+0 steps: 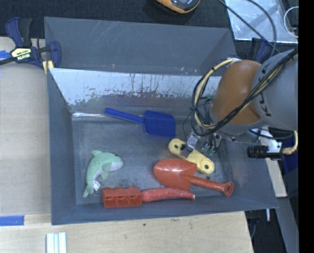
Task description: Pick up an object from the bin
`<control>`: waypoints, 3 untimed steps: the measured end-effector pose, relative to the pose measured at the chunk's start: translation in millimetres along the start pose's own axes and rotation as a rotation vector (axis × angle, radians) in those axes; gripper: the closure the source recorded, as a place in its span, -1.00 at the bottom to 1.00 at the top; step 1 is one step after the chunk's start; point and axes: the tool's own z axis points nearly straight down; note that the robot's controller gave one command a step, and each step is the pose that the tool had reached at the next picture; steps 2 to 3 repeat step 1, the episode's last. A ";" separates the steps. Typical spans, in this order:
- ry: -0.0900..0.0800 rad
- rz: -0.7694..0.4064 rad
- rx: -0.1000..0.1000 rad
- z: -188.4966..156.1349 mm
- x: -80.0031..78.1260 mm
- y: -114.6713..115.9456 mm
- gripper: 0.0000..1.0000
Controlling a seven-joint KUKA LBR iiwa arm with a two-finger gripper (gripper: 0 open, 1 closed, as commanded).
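My gripper (195, 144) is down in the right half of the grey metal bin (146, 83), set over the middle of a yellow, bone-shaped plastic piece (203, 164) that lies slantwise on the floor near the right wall. Whether the gripper is spread or pressed together I cannot tell from this angle, because my wrist's orange cover (238, 91) and its looped cables (202, 96) crowd the spot. The yellow piece's two rounded ends stick out on either side of the gripper, one toward the upper left and one toward the lower right.

Just below it lies an orange-red scoop (175, 174), with its bowl close under the yellow piece and its handle running toward the right front corner. A blue scoop (158, 123) lies toward the back wall, near the gripper's left. Along the front edge lies a long red tool with a blocky head (125, 197). At the left, well apart from the gripper, lies a green toy dolphin (99, 168).
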 end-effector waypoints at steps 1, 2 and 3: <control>0.005 -0.001 0.003 -11.2 1.0 -0.7 1.00; 0.005 -0.001 0.003 -11.2 1.0 -0.7 1.00; 0.005 -0.001 0.003 -11.2 1.0 -0.7 1.00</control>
